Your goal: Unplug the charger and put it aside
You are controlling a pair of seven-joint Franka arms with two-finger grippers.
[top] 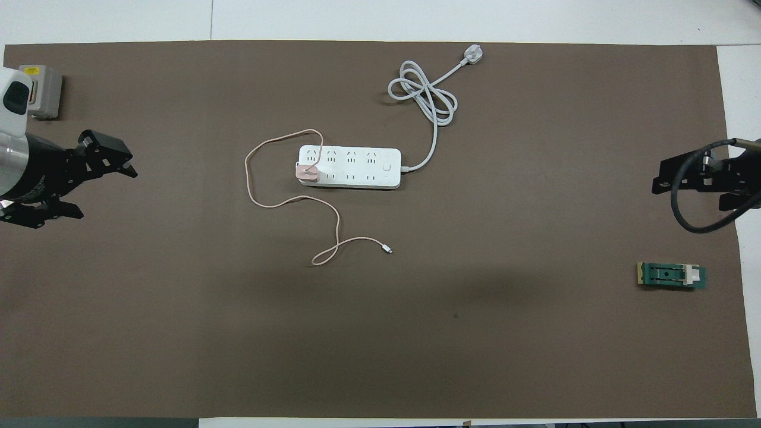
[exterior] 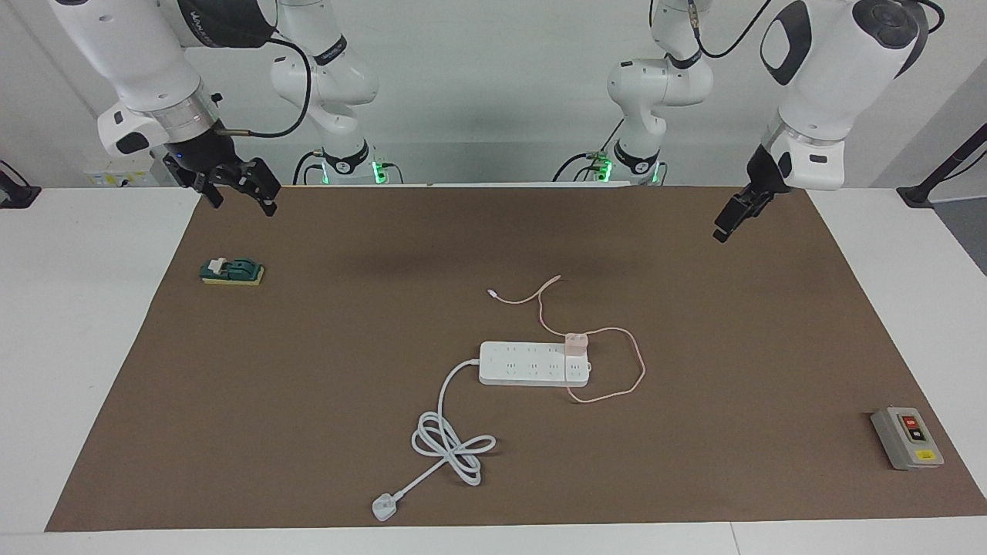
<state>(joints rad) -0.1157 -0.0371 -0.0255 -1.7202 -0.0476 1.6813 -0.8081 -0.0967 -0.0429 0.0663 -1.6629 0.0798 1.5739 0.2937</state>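
The charger (exterior: 576, 343) is a small pale pink cube plugged into the white power strip (exterior: 532, 364) at the strip's end toward the left arm's end of the table. It also shows in the overhead view (top: 308, 173), on the power strip (top: 357, 168). Its thin pink cable (exterior: 636, 370) loops on the mat beside the strip and runs nearer to the robots. My left gripper (exterior: 721, 230) hangs open and empty above the mat's edge at the left arm's end and shows in the overhead view (top: 107, 193). My right gripper (exterior: 240, 199) hangs open and empty at the right arm's end (top: 688, 195).
The strip's thick white cord (exterior: 451, 443) coils farther from the robots and ends in a plug (exterior: 383, 506). A grey box with a red switch and a yellow label (exterior: 907, 437) lies at the left arm's end. A small green block (exterior: 233, 271) lies at the right arm's end.
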